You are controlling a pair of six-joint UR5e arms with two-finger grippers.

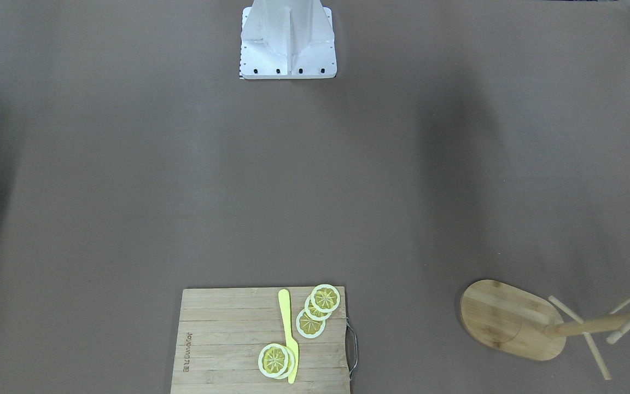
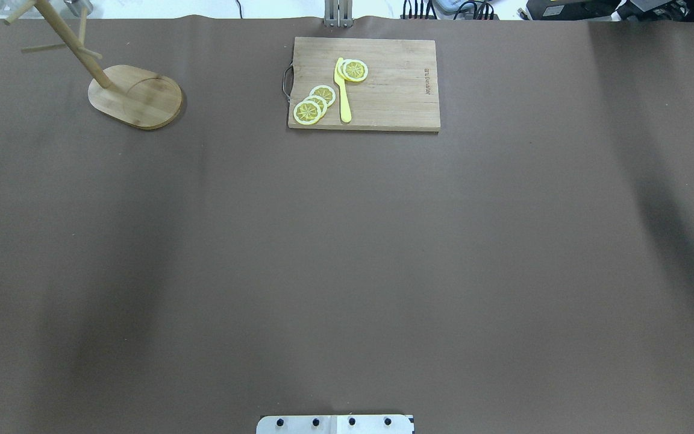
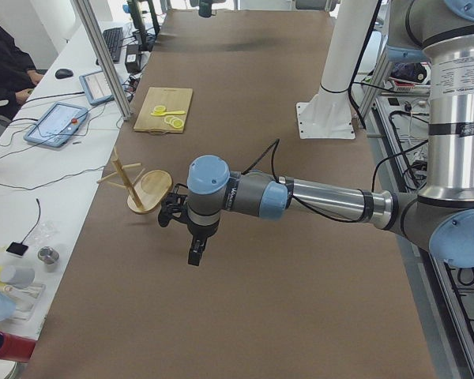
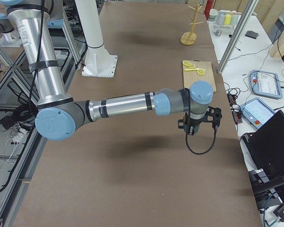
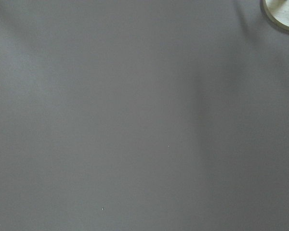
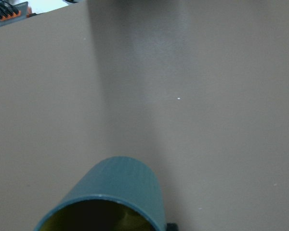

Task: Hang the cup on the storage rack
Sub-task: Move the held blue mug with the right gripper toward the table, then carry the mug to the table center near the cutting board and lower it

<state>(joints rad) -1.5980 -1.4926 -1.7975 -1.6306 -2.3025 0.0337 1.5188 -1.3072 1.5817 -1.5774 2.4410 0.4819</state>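
Right gripper (image 4: 195, 127): closed on the cup. Cup (image 6: 120, 192) lies close under its wrist, mouth toward the camera. Judged rigid, smooth and breakable: grip the wall, leaving the handle free. Left gripper (image 3: 195, 254): open or closed cannot be told. Rack (image 2: 136, 96) stands well apart.

Soft, even light from above, no glare on the matte table (image 2: 347, 241). Broad shadows with blurred edges streak it in the overhead and front views. Side views are brighter and sharp. The left wrist view is dim, grey and flat. In the right wrist view the cup (image 6: 125, 185) sits close, slightly blurred, its inside dark
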